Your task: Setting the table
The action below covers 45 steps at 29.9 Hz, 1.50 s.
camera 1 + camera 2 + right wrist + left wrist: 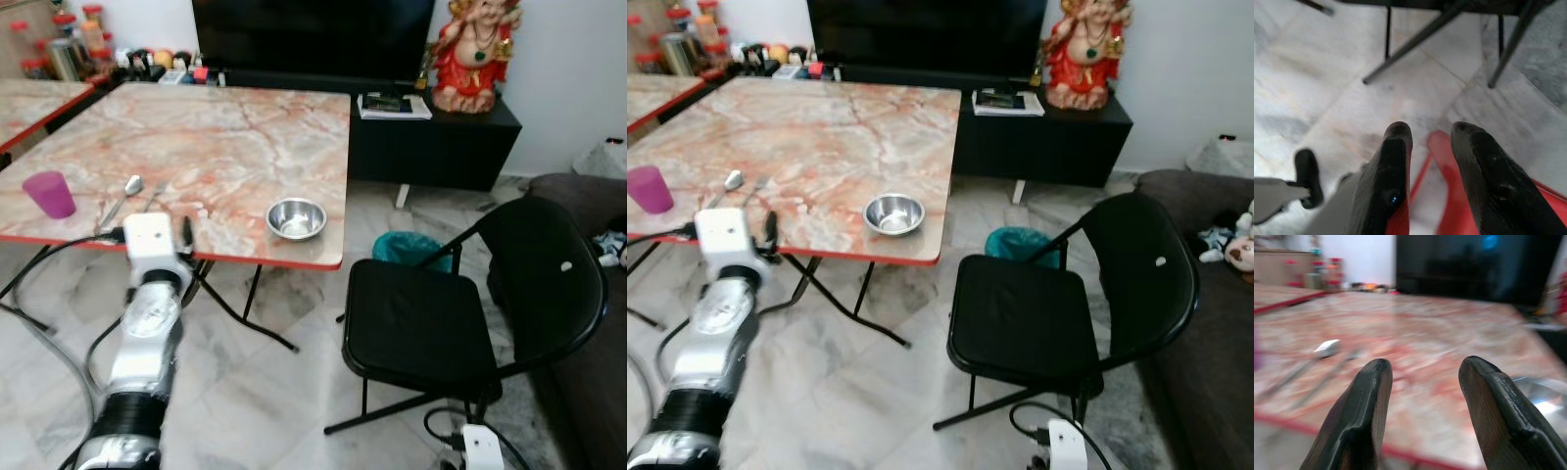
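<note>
Left eye view: the left tool (1422, 382), fingers spread and holding nothing, sits at the marble bench's (225, 137) red front edge, lower left. On the bench lie a purple cup (49, 194), spoon (125, 194) and steel bowl (296, 217). The right tool (1430, 147), fingers apart, hangs over the floor (1312, 83).
</note>
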### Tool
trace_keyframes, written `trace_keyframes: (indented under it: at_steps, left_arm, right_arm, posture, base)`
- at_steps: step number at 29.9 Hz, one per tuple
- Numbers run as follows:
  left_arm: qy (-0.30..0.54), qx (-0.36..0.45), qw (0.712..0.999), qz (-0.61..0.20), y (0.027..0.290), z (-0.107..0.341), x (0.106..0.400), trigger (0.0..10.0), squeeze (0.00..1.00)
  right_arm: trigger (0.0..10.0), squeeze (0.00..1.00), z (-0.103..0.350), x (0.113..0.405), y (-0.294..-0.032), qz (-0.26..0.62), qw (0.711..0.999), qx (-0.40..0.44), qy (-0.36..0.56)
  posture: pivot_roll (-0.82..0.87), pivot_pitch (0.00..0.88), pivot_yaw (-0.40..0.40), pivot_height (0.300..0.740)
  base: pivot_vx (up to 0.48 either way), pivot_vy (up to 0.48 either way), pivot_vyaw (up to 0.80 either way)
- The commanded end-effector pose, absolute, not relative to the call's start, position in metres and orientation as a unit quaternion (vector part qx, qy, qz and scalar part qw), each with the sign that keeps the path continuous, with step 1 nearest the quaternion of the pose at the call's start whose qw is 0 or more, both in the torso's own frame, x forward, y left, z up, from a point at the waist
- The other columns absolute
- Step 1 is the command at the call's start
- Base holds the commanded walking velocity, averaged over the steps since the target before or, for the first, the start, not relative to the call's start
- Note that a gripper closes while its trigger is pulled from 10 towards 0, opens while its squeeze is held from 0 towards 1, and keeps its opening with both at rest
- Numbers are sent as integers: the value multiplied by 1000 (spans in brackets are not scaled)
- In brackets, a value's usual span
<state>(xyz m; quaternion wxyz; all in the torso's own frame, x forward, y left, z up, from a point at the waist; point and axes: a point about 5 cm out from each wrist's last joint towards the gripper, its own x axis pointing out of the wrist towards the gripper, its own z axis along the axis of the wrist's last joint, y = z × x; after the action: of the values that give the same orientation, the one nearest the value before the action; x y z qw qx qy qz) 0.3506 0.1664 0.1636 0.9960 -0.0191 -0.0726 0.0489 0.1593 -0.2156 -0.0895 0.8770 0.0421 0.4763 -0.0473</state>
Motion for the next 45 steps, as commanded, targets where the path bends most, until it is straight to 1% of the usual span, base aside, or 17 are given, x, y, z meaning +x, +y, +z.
trace_keyframes:
  at_steps: [1, 5, 12, 16, 17, 19, 29, 45]
  left_arm:
    - [-49, -3, 998, 32, 158, 155, 354, 10000, 0]
    - [-46, -3, 999, 14, 150, 155, 355, 10000, 0]
    - [-40, 0, 999, 25, 157, 157, 359, 10000, 0]
    - [-30, 22, 999, 14, 160, 152, 358, 10000, 0]
    - [-31, 41, 999, 0, 159, 151, 357, 10000, 0]
    - [-33, 53, 998, -8, 159, 150, 356, 10000, 0]
    - [-30, 52, 998, -5, 162, 149, 355, 10000, 0]
    - [-37, 51, 997, -32, 151, 152, 355, 10000, 0]
  right_arm:
    - [10000, 0, -89, 160, -218, -55, 880, 49, 470]
    - [10000, 0, -89, 159, -217, -59, 880, 52, 468]
    - [10000, 0, -89, 159, -217, -60, 880, 55, 467]
    - [10000, 0, -89, 160, -217, -60, 881, 54, 466]
    - [10000, 0, -89, 160, -217, -60, 881, 54, 466]
    - [10000, 0, -89, 160, -218, -60, 881, 54, 466]
    - [10000, 0, -88, 160, -218, -60, 882, 53, 465]
    - [10000, 0, -88, 161, -218, -61, 882, 51, 464]
  posture:
    - [1, 0, -30, 740]
    - [-2, 0, -27, 740]
    - [0, 0, -27, 740]
    - [-1, 0, -28, 740]
    - [-2, 0, -29, 740]
    - [-2, 0, -29, 740]
    - [0, 0, -33, 740]
    - [1, 0, -28, 740]
  base:
    - [0, 0, 0]
    - [0, 0, 0]
    - [0, 0, 0]
    - [277, 0, 0]
    - [296, 0, 0]
    - [306, 0, 0]
    - [330, 0, 0]
    - [335, 0, 0]
